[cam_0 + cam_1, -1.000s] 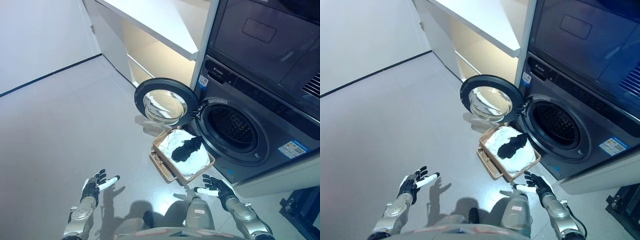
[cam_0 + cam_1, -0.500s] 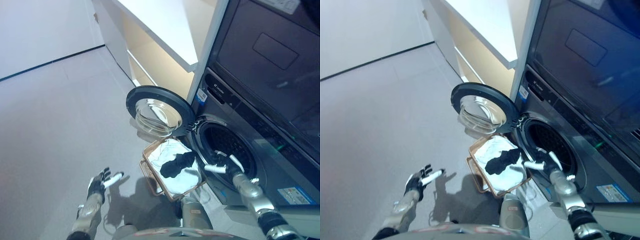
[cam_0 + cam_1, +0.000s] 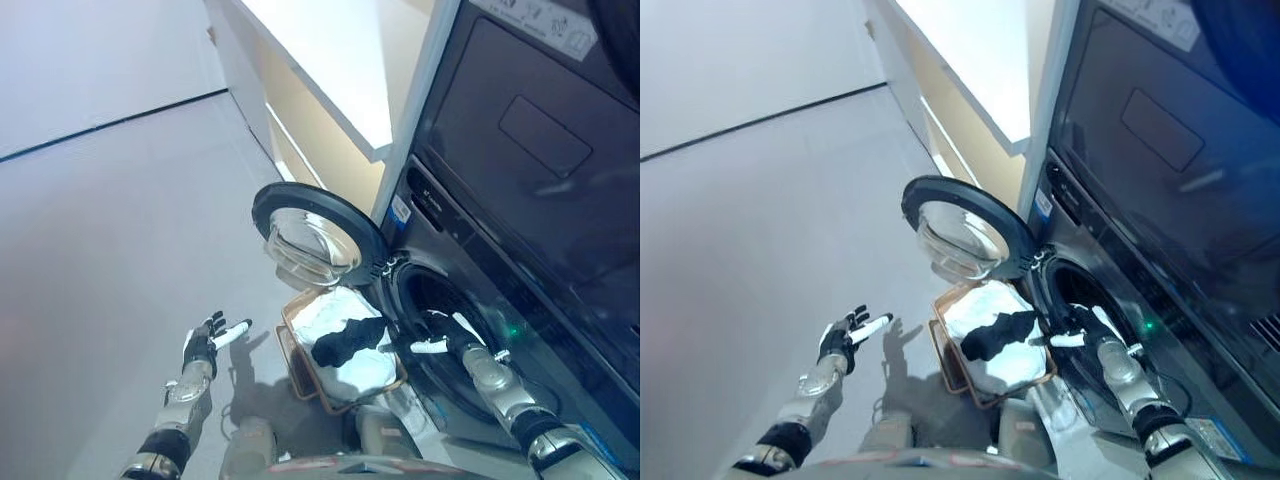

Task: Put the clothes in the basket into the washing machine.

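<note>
Basket [image 3: 300, 350] on floor just before washing machine [image 3: 470, 300], door [image 3: 315, 235] swung open; white cloth [image 3: 345, 320] and dark garment [image 3: 345, 340] inside. Right hand [image 3: 445, 335] released, empty, at drum mouth beside basket. Left hand [image 3: 208, 340] released, well apart. Risk: a pinch on the dark garment alone leaves the white cloth behind, or trailing fabric snags the basket rim.

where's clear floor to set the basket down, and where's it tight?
Free: the grey floor left of the open door, around the open left hand. Tight: the basket with white and black clothes sits right under the door against the washing machine; the open right hand fills the drum mouth.
</note>
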Controlling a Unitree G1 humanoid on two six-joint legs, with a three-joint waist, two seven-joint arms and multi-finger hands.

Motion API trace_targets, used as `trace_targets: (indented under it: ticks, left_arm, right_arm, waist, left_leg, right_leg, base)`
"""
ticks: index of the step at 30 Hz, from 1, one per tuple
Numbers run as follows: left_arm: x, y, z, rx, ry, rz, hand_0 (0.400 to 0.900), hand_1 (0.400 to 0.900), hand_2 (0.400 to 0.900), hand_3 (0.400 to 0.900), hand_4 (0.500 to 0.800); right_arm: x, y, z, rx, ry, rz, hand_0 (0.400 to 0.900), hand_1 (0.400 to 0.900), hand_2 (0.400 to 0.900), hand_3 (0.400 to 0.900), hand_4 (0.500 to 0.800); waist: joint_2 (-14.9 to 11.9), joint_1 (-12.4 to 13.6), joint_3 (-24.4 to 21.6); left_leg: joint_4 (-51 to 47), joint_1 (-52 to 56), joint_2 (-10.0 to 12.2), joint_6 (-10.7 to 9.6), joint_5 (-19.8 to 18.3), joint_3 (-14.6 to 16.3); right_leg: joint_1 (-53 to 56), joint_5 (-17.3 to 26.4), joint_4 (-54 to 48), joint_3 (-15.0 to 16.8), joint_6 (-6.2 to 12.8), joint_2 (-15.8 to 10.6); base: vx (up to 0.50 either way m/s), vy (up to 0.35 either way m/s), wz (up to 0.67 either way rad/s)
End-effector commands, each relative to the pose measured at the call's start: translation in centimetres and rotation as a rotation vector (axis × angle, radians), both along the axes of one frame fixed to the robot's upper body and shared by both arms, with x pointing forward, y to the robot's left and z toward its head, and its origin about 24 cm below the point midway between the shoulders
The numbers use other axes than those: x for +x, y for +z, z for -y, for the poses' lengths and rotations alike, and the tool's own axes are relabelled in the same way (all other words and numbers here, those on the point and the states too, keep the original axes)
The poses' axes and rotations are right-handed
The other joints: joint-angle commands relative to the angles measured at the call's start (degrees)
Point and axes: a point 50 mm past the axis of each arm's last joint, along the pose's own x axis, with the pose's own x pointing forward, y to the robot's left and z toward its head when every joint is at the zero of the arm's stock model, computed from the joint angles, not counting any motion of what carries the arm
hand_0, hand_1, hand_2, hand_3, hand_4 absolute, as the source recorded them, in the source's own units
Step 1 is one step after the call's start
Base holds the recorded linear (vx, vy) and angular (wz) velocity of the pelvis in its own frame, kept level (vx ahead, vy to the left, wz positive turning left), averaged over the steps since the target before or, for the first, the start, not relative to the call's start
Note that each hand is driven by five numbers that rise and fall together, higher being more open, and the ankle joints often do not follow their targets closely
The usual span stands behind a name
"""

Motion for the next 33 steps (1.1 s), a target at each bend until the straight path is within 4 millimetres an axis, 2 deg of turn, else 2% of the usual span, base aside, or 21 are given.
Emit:
trace_targets:
  ticks: [1, 2, 3, 4, 5, 7, 10, 11, 13, 16, 18, 19, 22, 33]
  left_arm:
    - [2.5, 4.1, -2.4, 0.057, 0.087, 0.243, 0.900, 0.900, 0.900, 0.900, 0.800]
    - [2.7, 4.8, -2.6, 0.063, 0.097, 0.280, 0.900, 0.900, 0.900, 0.900, 0.800]
    - [2.7, 5.0, -2.7, 0.061, 0.102, 0.297, 0.900, 0.900, 0.900, 0.900, 0.800]
    - [2.8, 5.4, -2.9, 0.060, 0.113, 0.317, 0.900, 0.900, 0.900, 0.900, 0.800]
    - [2.9, 5.4, -2.9, 0.060, 0.113, 0.317, 0.900, 0.900, 0.900, 0.900, 0.800]
    - [3.7, 6.5, -3.2, 0.066, 0.127, 0.366, 0.900, 0.900, 0.900, 0.900, 0.800]
    - [5.4, 9.8, -3.5, 0.087, 0.152, 0.532, 0.900, 0.900, 0.900, 0.900, 0.800]
    - [5.7, 10.6, -3.4, 0.083, 0.152, 0.568, 0.900, 0.900, 0.900, 0.900, 0.800]
    - [6.5, 12.2, -3.0, 0.059, 0.171, 0.648, 0.900, 0.900, 0.900, 0.900, 0.800]
    - [6.9, 13.2, -2.0, 0.040, 0.154, 0.696, 0.900, 0.900, 0.900, 0.900, 0.800]
    - [7.5, 14.0, -1.0, 0.034, 0.118, 0.729, 0.900, 0.900, 0.900, 0.900, 0.800]
    - [8.0, 14.2, -0.2, 0.027, 0.086, 0.734, 0.900, 0.900, 0.900, 0.900, 0.800]
    - [8.3, 14.6, 0.8, 0.023, 0.045, 0.746, 0.900, 0.900, 0.900, 0.900, 0.800]
    - [8.5, 15.9, 2.0, -0.004, -0.035, 0.799, 0.900, 0.900, 0.900, 0.900, 0.800]
  right_arm:
    - [5.0, 4.9, 0.5, -0.076, 0.013, 0.240, 0.900, 0.900, 0.900, 0.900, 0.800]
    - [5.8, 5.6, 0.4, -0.102, 0.030, 0.263, 0.900, 0.900, 0.900, 0.900, 0.800]
    - [6.1, 6.0, 0.4, -0.131, 0.056, 0.271, 0.900, 0.900, 0.900, 0.900, 0.800]
    - [6.7, 6.7, 0.3, -0.187, 0.094, 0.284, 0.900, 0.900, 0.900, 0.900, 0.800]
    - [6.7, 6.7, 0.3, -0.188, 0.094, 0.285, 0.900, 0.900, 0.900, 0.900, 0.800]
    - [8.0, 8.0, 0.1, -0.335, 0.161, 0.313, 0.900, 0.900, 0.900, 0.900, 0.800]
    - [10.0, 10.4, 0.2, -0.567, 0.247, 0.365, 0.900, 0.900, 0.900, 0.900, 0.800]
    - [10.2, 10.8, 0.2, -0.594, 0.259, 0.378, 0.900, 0.900, 0.900, 0.900, 0.800]
    - [10.6, 11.7, 0.8, -0.692, 0.269, 0.386, 0.900, 0.900, 0.900, 0.900, 0.800]
    - [10.8, 12.3, 1.6, -0.788, 0.263, 0.387, 0.900, 0.900, 0.900, 0.900, 0.800]
    - [10.8, 12.8, 2.8, -0.851, 0.224, 0.383, 0.900, 0.900, 0.900, 0.900, 0.800]
    - [10.6, 13.0, 3.6, -0.933, 0.236, 0.369, 0.900, 0.900, 0.900, 0.900, 0.800]
    - [10.4, 13.7, 4.7, -1.030, 0.221, 0.362, 0.900, 0.900, 0.900, 0.900, 0.800]
    - [9.8, 16.9, 8.7, -1.316, 0.214, 0.281, 0.900, 0.900, 0.900, 0.900, 0.800]
  waist:
    - [2.1, 2.0, 5.4]
    - [3.3, 2.7, 6.3]
    - [4.2, 2.9, 6.5]
    - [4.7, 3.3, 7.2]
    - [4.6, 3.3, 7.1]
    - [5.3, 3.7, 8.8]
    - [5.7, 4.4, 11.8]
    - [5.7, 4.6, 12.0]
    - [5.9, 4.9, 13.7]
    - [6.1, 5.5, 15.4]
    - [6.6, 6.3, 16.6]
    - [6.9, 6.5, 17.5]
    - [7.5, 7.1, 18.0]
    - [8.7, 8.7, 18.0]
  left_leg:
    - [-16.0, -3.5, 4.2, -0.7, 14.0, -0.2]
    - [-17.5, -4.5, 4.5, -1.2, 14.9, 0.1]
    - [-17.1, -4.4, 4.9, -1.3, 14.0, 1.9]
    - [-14.8, -5.6, 3.8, -1.3, 12.6, 2.8]
    - [-14.5, -5.7, 3.8, -1.2, 12.5, 2.9]
    - [-12.9, -7.0, 1.9, -1.1, 11.2, 4.2]
    - [-12.7, -12.0, 1.0, -1.3, 11.7, 6.6]
    - [-12.9, -12.9, 0.8, -1.3, 11.9, 6.8]
    - [-12.6, -15.8, 0.4, -1.5, 12.6, 6.4]
    - [-11.4, -19.8, -0.1, -1.9, 13.2, 5.4]
    - [-10.3, -23.0, -0.6, -2.6, 13.7, 4.6]
    - [-9.0, -25.4, -0.9, -3.0, 13.8, 3.9]
    - [-7.8, -28.6, -1.3, -3.6, 14.2, 3.1]
    - [-5.9, -36.0, -2.9, -4.3, 14.6, 0.1]
  right_leg:
    - [2.1, 2.3, -1.0, 5.5, 8.33, -1.7]
    - [1.1, 1.8, 0.1, 6.2, 9.01, -2.2]
    - [0.4, 1.2, 1.2, 6.7, 9.29, -2.8]
    - [-0.3, 0.9, 2.2, 7.4, 9.59, -3.8]
    - [-0.5, 0.8, 2.3, 7.5, 9.63, -3.8]
    - [-1.9, 2.0, 2.0, 8.2, 10.35, -5.6]
    - [-6.5, 5.3, -0.6, 8.2, 11.26, -6.8]
    - [-7.4, 5.6, -0.8, 8.0, 11.28, -7.1]
    - [-10.0, 5.5, 0.0, 7.0, 11.15, -7.6]
    - [-13.4, 4.5, 3.1, 5.5, 11.01, -8.2]
    - [-15.7, 3.3, 5.8, 4.2, 11.03, -8.7]
    - [-17.9, 2.1, 8.9, 3.2, 11.01, -9.4]
    - [-20.7, 0.8, 12.3, 2.3, 10.91, -9.8]
    - [-28.2, -1.6, 18.1, 1.6, 10.69, -10.5]
  base:
    - [0.06, 0.296, -0.61]
    - [0.06, 0.323, -0.61]
    - [0.09, 0.322, -0.58]
    - [0.06, 0.198, -0.30]
    - [0.04, 0.197, -0.26]
    - [-0.02, 0.213, -0.31]
    - [-0.12, 0.157, -0.17]
    - [-0.09, 0.061, 0.28]
    - [-0.07, 0.024, 0.43]
    - [-0.09, -0.015, 0.43]
    - [-0.11, -0.085, 0.65]
    - [-0.08, -0.091, 0.58]
    - [-0.06, -0.060, 0.46]
    - [-0.04, -0.033, 0.15]
